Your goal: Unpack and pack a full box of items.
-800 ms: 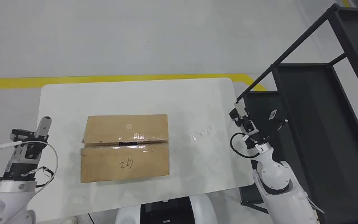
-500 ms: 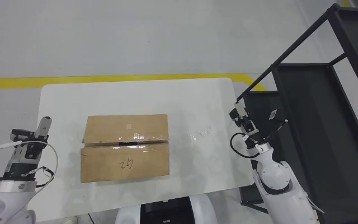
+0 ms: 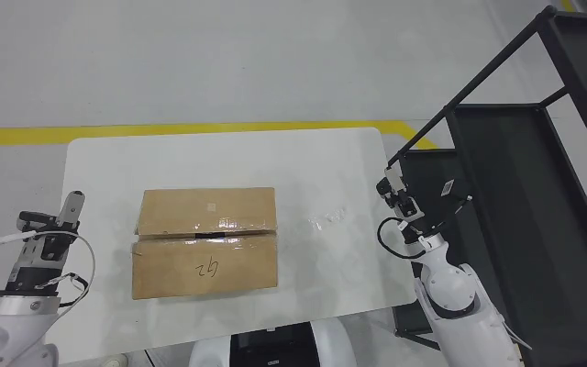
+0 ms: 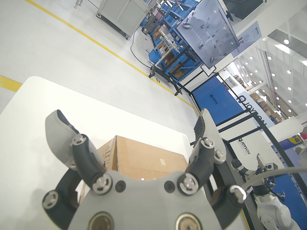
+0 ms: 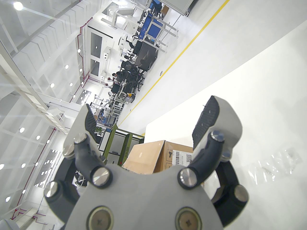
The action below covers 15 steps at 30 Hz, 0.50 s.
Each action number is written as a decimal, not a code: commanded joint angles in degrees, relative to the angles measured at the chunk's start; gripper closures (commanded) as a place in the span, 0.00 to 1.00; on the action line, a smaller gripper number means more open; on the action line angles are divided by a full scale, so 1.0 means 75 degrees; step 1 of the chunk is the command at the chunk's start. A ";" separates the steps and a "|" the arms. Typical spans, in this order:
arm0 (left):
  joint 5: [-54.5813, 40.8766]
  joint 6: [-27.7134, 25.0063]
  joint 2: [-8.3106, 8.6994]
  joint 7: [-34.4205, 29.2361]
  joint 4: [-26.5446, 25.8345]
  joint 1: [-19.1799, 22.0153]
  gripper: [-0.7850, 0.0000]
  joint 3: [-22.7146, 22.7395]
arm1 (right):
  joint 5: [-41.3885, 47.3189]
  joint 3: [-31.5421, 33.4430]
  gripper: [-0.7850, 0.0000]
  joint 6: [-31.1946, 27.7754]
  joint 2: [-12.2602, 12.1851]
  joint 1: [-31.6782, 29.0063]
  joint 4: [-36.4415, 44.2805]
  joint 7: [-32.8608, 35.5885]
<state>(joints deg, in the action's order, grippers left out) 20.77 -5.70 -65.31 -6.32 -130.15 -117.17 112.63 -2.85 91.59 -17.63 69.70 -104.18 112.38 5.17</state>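
A brown cardboard box (image 3: 205,241) lies on the white table (image 3: 229,156), its flaps folded shut with a gap along the middle seam and a handwritten mark on the near flap. The box (image 4: 144,159) also lies beyond my left gripper (image 4: 130,120), which is open and empty off the table's left edge (image 3: 50,218). My right gripper (image 5: 151,111) is open and empty beside the table's right edge (image 3: 396,190), with the box (image 5: 153,156) far past its fingers.
A crumpled piece of clear plastic film (image 3: 326,218) lies on the table right of the box, also seen as film (image 5: 280,161) in the right wrist view. A dark metal shelf rack (image 3: 514,156) stands close to the right of the table.
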 commanded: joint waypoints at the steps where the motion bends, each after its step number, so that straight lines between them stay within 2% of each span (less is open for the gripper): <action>1: -0.0072 -0.0093 0.0005 -0.0254 0.0026 0.0029 0.00 -0.0046 | 0.0000 0.0000 0.00 0.0000 0.0000 0.0000 0.0000 0.0000; 5: -0.0478 -0.0412 0.0035 -0.1159 0.0185 0.0010 0.00 0.0139 | 0.0000 0.0000 0.00 0.0000 0.0000 0.0000 0.0000 0.0000; 15: -0.4477 -0.2300 0.0143 -0.4305 0.0928 -0.0345 0.00 0.1636 | 0.0000 0.0000 0.00 0.0000 0.0000 0.0000 0.0000 0.0000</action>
<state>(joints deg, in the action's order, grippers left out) -8.58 -21.58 -64.35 -35.11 -124.17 -119.33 123.45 -2.85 91.59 -17.63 69.70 -104.18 112.38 5.17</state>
